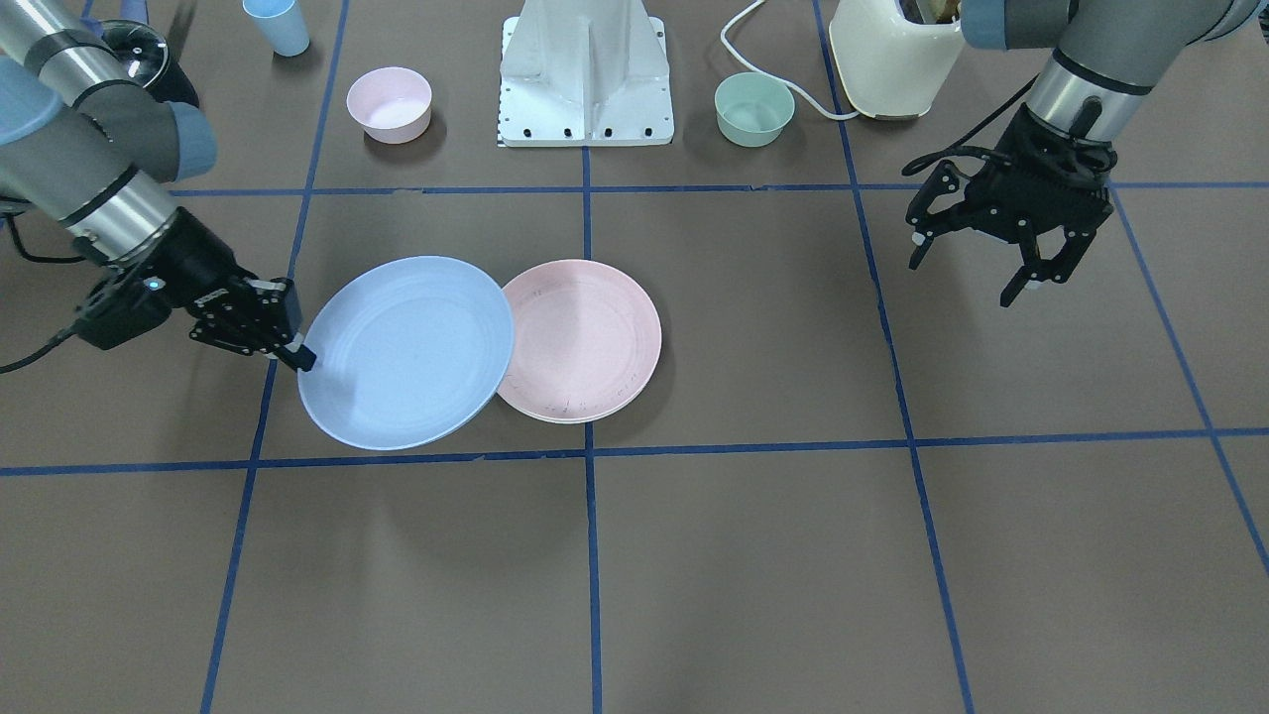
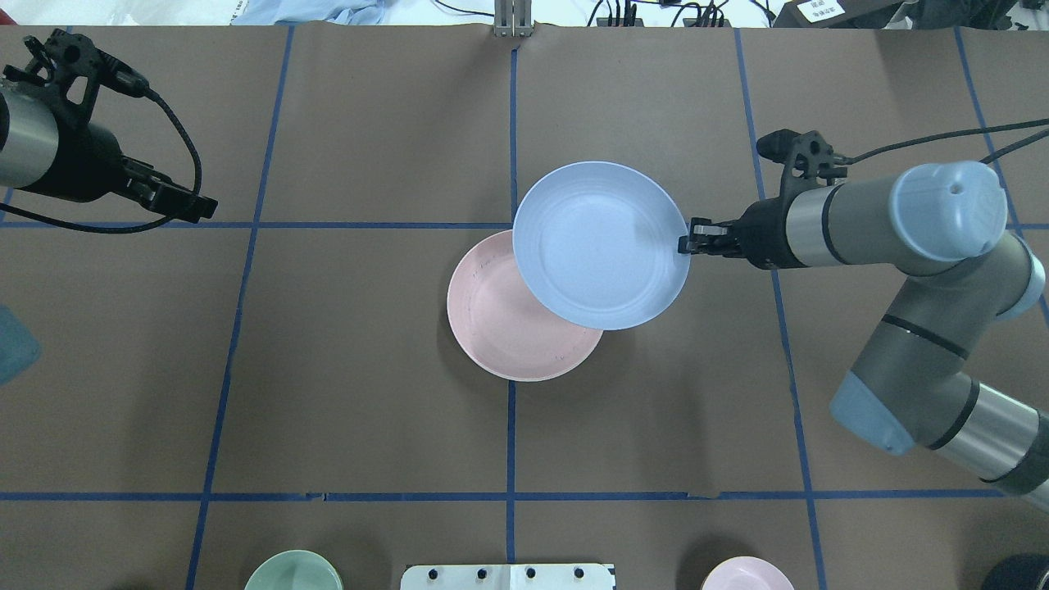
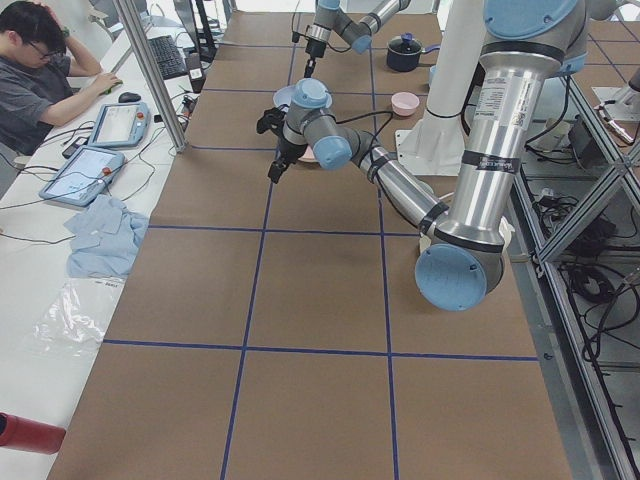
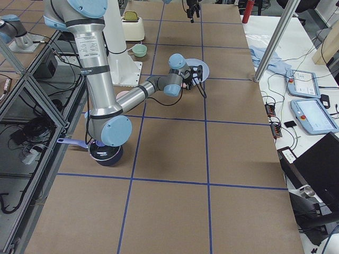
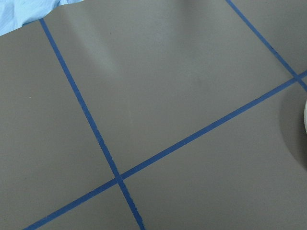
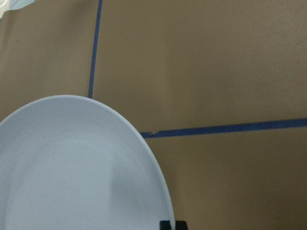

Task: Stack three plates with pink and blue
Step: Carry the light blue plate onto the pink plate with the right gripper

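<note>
The light blue plate (image 1: 406,352) (image 2: 602,246) is held off the table, slightly tilted, and overlaps one edge of the pale pink plate (image 1: 585,342) (image 2: 500,328), which lies flat near the table's middle. My right gripper (image 1: 297,352) (image 2: 687,244) is shut on the blue plate's rim; the plate fills the lower left of the right wrist view (image 6: 72,172). A thin pale edge shows under the pink plate; I cannot tell whether it is the cream-white plate. My left gripper (image 1: 967,278) (image 2: 192,209) is open and empty, hovering far off to the side.
By the robot's base (image 1: 585,79) stand a small pink bowl (image 1: 389,104) and a small green bowl (image 1: 754,109). A blue cup (image 1: 278,25), a dark pot (image 1: 139,50) and a cream appliance with a cord (image 1: 892,59) are further back.
</note>
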Available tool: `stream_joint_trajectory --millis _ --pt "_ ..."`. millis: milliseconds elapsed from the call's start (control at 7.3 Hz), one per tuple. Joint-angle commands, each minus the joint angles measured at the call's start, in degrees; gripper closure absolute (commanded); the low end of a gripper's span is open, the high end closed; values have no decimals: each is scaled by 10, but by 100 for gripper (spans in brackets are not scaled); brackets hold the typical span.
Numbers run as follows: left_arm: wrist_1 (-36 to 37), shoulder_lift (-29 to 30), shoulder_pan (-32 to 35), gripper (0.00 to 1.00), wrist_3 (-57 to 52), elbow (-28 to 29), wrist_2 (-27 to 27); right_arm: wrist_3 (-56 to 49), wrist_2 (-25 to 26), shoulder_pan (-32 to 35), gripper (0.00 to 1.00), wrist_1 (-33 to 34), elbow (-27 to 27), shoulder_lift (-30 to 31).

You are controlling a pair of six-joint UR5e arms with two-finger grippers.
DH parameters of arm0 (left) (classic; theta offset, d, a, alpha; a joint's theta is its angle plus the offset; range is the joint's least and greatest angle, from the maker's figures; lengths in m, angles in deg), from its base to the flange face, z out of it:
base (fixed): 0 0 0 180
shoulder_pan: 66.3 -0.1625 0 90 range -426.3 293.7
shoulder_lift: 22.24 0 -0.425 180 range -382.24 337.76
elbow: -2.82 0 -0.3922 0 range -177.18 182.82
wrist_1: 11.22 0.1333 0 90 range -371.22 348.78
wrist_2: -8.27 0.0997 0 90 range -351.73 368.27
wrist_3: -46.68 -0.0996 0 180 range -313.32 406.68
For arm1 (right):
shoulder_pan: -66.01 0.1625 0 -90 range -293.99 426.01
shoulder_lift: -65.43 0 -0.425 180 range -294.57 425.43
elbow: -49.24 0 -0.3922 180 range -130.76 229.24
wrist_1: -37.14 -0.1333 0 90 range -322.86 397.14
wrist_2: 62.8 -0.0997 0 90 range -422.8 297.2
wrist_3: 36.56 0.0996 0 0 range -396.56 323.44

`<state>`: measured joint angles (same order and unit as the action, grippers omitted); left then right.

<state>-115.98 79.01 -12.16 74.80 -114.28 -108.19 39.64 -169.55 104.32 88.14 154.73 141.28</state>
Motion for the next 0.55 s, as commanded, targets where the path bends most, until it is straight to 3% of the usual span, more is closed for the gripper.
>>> stream_joint_trajectory --millis 0,137,411 --pt "0 0 0 0 0 0 0 30 100 -87 100 103 15 -44" --pt "0 0 0 0 0 0 0 30 118 -99 100 157 11 -72" --pt "0 0 0 0 0 0 0 30 124 -110 100 170 2 -80"
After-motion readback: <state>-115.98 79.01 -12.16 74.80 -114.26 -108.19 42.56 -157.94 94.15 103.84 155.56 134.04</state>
